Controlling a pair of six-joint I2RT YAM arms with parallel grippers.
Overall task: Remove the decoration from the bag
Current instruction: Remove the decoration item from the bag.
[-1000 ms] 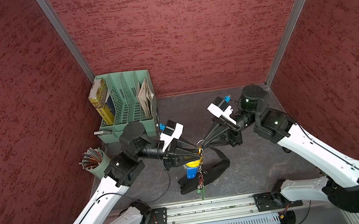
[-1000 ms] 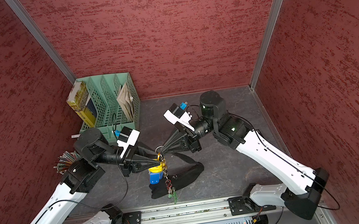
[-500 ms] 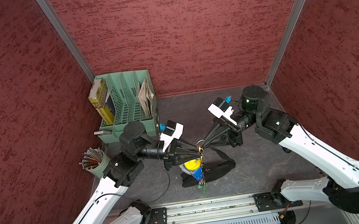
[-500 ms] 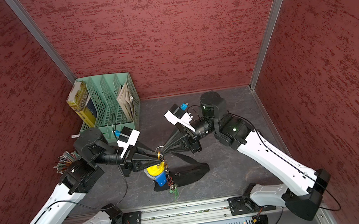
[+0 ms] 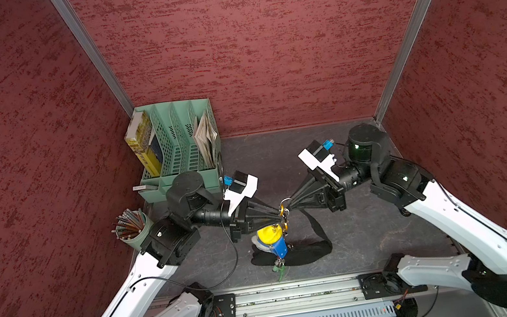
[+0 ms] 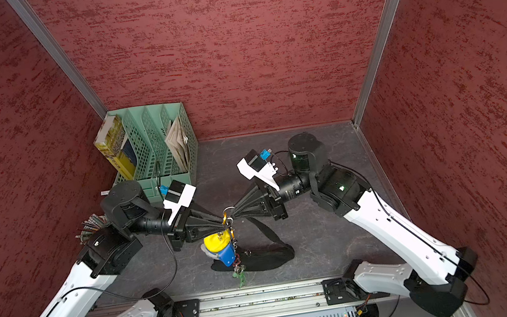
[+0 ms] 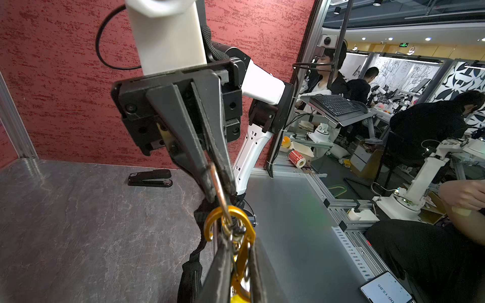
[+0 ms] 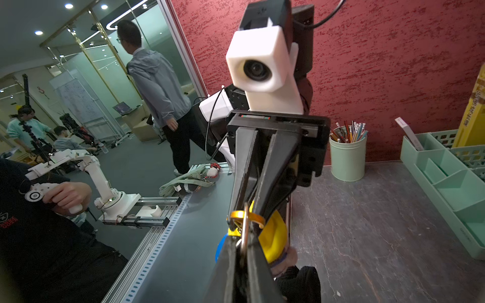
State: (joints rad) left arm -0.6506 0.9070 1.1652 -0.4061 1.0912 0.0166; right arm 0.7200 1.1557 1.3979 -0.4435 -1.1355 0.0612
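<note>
Slate-grey tabletop (image 5: 375,233), red-walled cell: my right gripper (image 5: 288,208) pinches the silver ring (image 5: 284,201) of the bag (image 5: 307,253), my left gripper (image 5: 277,214) nips the gold clip (image 7: 250,230) of the decoration (image 5: 271,242); bag sags limp beside the front rail (image 5: 286,297), likely soft and light, so I'd hold metal, not fabric

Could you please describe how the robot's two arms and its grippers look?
The left arm and right arm have white shells with black joints. The left gripper and right gripper each have two long black tapered fingers, and carry a white camera block with a small blue part. A thin black cable loops beside the left arm.
</note>
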